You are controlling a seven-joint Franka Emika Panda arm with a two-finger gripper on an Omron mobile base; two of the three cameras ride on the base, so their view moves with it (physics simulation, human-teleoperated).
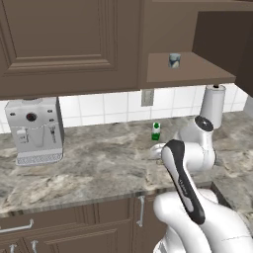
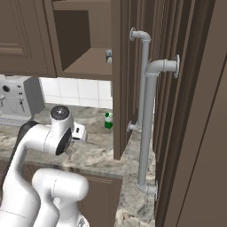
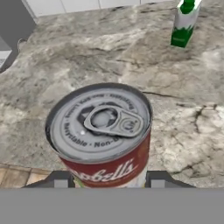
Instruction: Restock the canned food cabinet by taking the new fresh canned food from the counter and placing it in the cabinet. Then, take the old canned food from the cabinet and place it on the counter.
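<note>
The old canned food (image 3: 103,135), a red-labelled can with a pull-tab lid, sits between my gripper's (image 3: 109,181) fingers (image 3: 61,180), which are shut on it. It hangs low over the counter (image 3: 188,118) near the front edge; I cannot tell whether it touches the marble. In the base views the gripper (image 2: 80,131) is mostly hidden behind my arm, in front of the open cabinet (image 1: 188,69). The new fresh canned food (image 1: 174,60), a squat blue-grey can, stands upright on the cabinet's shelf (image 2: 93,64), and it is also seen from the right (image 2: 108,56).
A green-and-white bottle (image 1: 156,131) stands on the counter near the tiled wall, beyond the gripper. A coffee machine (image 1: 34,129) occupies the left end. A white cylinder (image 1: 214,105) stands under the shelf at the right. A tall brown door with a grey bar handle (image 2: 146,111) is close on the right.
</note>
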